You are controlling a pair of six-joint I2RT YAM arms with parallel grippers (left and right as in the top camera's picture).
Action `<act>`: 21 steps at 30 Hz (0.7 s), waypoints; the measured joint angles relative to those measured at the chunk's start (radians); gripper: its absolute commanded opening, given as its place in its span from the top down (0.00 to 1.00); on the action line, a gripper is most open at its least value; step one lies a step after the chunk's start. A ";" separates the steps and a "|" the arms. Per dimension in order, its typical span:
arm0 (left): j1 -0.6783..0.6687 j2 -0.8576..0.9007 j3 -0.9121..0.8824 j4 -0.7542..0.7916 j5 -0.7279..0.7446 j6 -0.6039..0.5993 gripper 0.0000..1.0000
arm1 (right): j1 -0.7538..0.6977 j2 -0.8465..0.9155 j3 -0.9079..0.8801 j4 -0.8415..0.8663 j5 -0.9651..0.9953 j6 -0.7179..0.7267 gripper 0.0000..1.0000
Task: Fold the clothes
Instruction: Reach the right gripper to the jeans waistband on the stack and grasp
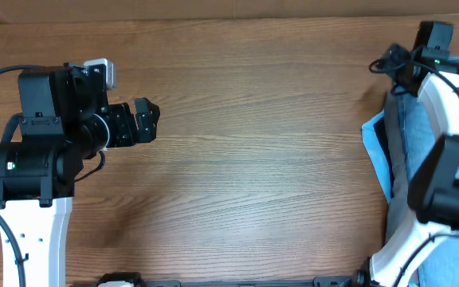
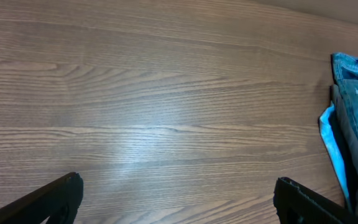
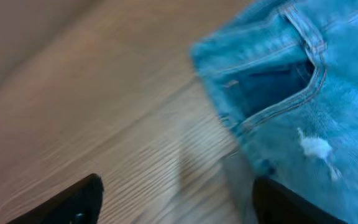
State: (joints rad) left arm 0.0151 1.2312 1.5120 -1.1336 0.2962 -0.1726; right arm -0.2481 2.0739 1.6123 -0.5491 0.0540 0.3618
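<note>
Right wrist view has the right claw (image 3: 178, 190) spread wide and holding nothing. Bare wooden table (image 3: 92, 112) lies between its fingers, and the light-blue jeans (image 3: 316, 112) are ahead of it and over toward its right finger, a pocket opening facing it. The picture is blurred, so I cannot tell how close the finger is to the cloth. Overhead, the jeans lie in a pile under the right arm, with a bright blue item (image 1: 375, 143) and grey trousers (image 1: 397, 179) poking out on the side nearest the left claw (image 1: 146, 119). That claw is also open and empty, well apart from the pile, with only bare wood below it. The main risk, as I judge it, is a bad first pinch. If the right claw closes here it may catch only the pocket lip or a single layer, which would slip out or drag the denim into a bunch. If it bites too deep, the garments underneath could come along with the jeans. With the left claw so far off, nothing would pin the pile against that pull.
</note>
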 measured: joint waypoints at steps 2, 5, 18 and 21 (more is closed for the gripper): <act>0.000 0.001 0.000 0.000 0.000 0.000 0.00 | -0.013 0.062 0.000 0.025 0.005 -0.010 0.21; 0.000 0.005 0.000 0.000 0.000 0.000 0.00 | -0.016 0.134 0.000 0.067 0.006 -0.031 0.18; 0.000 0.057 0.000 -0.031 0.000 0.015 0.00 | -0.006 0.196 0.003 0.236 0.098 -0.074 0.25; 0.000 0.078 0.000 -0.033 0.000 0.018 0.00 | -0.006 0.196 0.005 0.243 0.112 -0.083 0.28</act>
State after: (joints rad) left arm 0.0151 1.3090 1.5120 -1.1664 0.2966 -0.1543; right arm -0.2546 2.2696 1.6176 -0.3061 0.1661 0.2790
